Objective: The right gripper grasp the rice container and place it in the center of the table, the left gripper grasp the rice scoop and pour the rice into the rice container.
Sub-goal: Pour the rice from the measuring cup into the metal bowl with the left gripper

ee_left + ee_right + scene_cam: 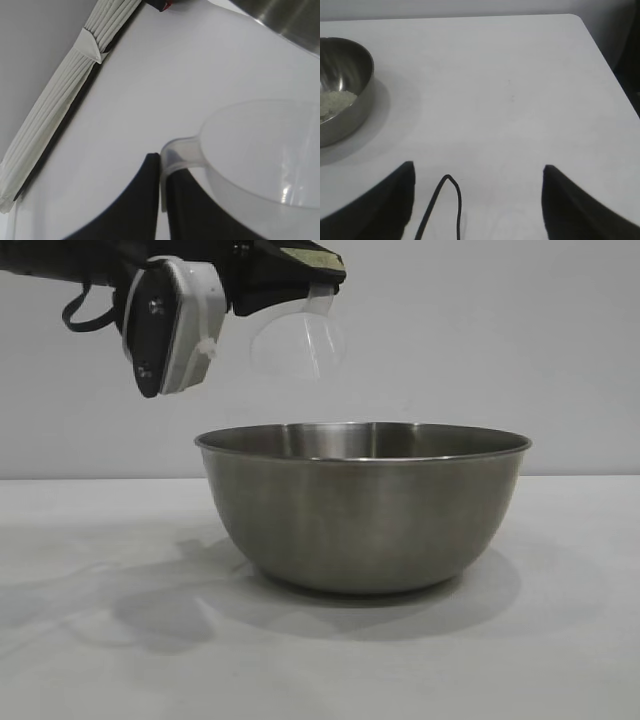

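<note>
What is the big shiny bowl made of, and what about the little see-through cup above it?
The big round silver bowl looks like brushed stainless steel: grey, with a dull sheen, soft reflections and a rolled rim. The small clear cup looks like translucent plastic: the wall shows through it, slightly cloudy, with a moulded handle pinched in the left gripper.

A bundle of pale, ribbed strips, bound by a light band, lies along the edge of the white surface in the left wrist view. A small red and black object sits at the far end of it. A thin black cable loops over the white surface.
</note>
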Controlling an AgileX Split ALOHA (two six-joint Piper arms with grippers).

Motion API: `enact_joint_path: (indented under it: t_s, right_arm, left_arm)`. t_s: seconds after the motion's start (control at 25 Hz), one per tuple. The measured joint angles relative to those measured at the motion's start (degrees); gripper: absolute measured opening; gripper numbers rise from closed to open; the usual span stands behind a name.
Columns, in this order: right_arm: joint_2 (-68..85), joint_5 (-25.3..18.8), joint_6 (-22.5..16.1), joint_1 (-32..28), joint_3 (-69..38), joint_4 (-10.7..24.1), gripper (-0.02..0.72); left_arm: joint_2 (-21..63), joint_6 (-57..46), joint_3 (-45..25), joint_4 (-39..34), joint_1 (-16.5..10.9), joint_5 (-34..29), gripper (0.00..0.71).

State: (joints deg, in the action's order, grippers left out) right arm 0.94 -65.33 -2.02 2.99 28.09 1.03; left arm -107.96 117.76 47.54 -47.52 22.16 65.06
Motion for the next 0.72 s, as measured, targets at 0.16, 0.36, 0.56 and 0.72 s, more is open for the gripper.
enact_joint_path:
  t_s: [0.16, 0.36, 0.56, 0.72]
  right_arm:
    - [0.0, 0.0, 0.0, 0.0, 0.0, 0.0, 0.48]
    - [0.0, 0.0, 0.0, 0.0, 0.0, 0.0, 0.385]
    - [0.0, 0.0, 0.0, 0.0, 0.0, 0.0, 0.32]
    - [0.0, 0.0, 0.0, 0.0, 0.0, 0.0, 0.214]
  left_arm:
    - [0.0, -10.8, 0.0, 0.1, 0.0, 0.0, 0.0]
    - [0.0, -31.1, 0.0, 5.7, 0.0, 0.0, 0.0]
    - [0.0, -54.1, 0.0, 11.8, 0.0, 0.0, 0.0]
    - [0.0, -72.2, 0.0, 16.4, 0.0, 0.0, 0.0]
